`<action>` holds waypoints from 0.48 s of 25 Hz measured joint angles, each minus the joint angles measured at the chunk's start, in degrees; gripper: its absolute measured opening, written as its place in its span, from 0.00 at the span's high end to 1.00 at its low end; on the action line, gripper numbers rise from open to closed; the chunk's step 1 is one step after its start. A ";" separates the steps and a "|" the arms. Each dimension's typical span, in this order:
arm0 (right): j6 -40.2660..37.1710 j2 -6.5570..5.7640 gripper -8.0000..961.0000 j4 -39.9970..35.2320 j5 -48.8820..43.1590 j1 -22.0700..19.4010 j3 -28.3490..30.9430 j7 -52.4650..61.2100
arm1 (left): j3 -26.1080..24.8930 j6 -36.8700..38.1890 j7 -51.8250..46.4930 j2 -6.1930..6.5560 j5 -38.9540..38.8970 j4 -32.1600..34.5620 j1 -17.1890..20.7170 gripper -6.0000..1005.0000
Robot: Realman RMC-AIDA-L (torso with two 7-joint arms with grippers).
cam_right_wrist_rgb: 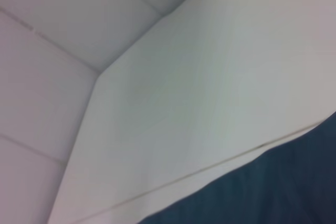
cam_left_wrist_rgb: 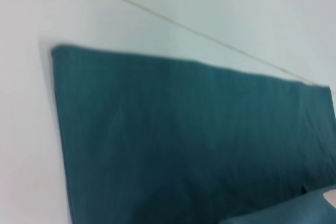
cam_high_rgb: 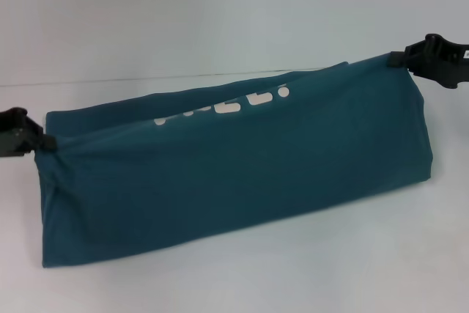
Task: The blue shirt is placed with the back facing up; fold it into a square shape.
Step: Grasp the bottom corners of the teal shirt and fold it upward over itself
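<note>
Teal shirt (cam_high_rgb: 242, 174) held taut: left gripper (cam_high_rgb: 45, 141) at left edge, right gripper (cam_high_rgb: 401, 57) upper right, both clamped on its side edges; white table (cam_high_rgb: 220, 20) around.

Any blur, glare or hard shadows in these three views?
Head view: even light, no glare, soft shadow under the blue shirt, held by left gripper and right gripper. Left wrist view: cloth edges smeared. Right wrist view: soft throughout.
</note>
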 joint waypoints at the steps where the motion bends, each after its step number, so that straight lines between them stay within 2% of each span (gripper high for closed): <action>1: 1.15 0.39 0.96 0.11 0.00 0.03 0.00 -0.15 | -0.01 -0.89 0.00 -0.15 -0.20 -0.04 -0.03 0.95; 4: 4.71 1.30 0.96 0.35 0.01 0.23 -0.17 -0.46 | -0.05 -3.93 -0.16 -0.42 -0.74 -0.24 -0.06 0.95; 8: 9.92 1.77 0.96 1.20 0.03 0.66 -1.75 -0.51 | -0.11 -7.94 -0.68 -0.75 -1.29 -0.28 -0.08 0.95; 12: 18.83 2.63 0.95 4.03 0.04 1.93 -5.59 -0.91 | -0.03 -12.48 -0.72 -1.59 -2.23 -0.41 -0.15 0.95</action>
